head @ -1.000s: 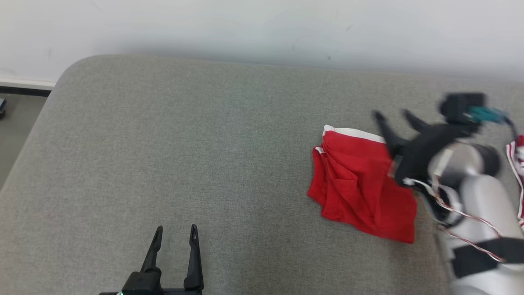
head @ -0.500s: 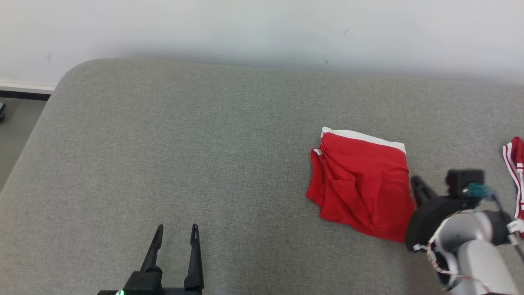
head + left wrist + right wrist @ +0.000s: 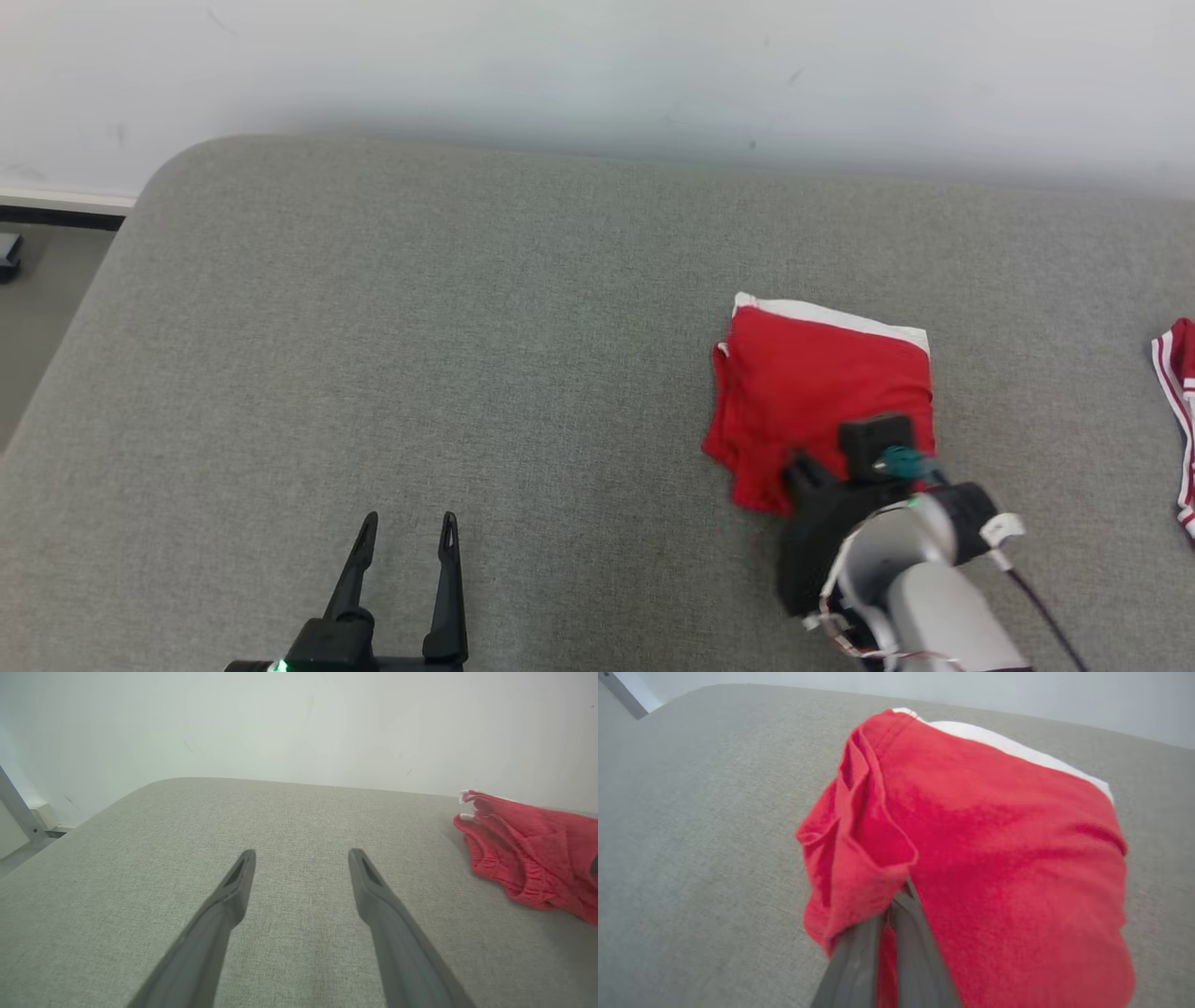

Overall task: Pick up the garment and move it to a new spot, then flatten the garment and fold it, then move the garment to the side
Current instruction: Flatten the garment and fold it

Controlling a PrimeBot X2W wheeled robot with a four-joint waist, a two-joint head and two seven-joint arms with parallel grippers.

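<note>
Item: red garment [image 3: 994,849], in a loose folded pad just ahead of the right claw [image 3: 896,900], white band on its far side. The claw's fingers were pressed together, pinching the near hem.

Step, as I judged it: folding still under way, carry to the side not begun. I reckoned the next move was to lay the pinched layer down and let go.

Left claw [image 3: 408,523]: spread, holding nothing, well apart to the right claw's left.

Grey cushion [image 3: 467,327]: broad bare room leftward. A striped cloth [image 3: 1178,411] lay rightward, the wall [image 3: 560,65] beyond.
</note>
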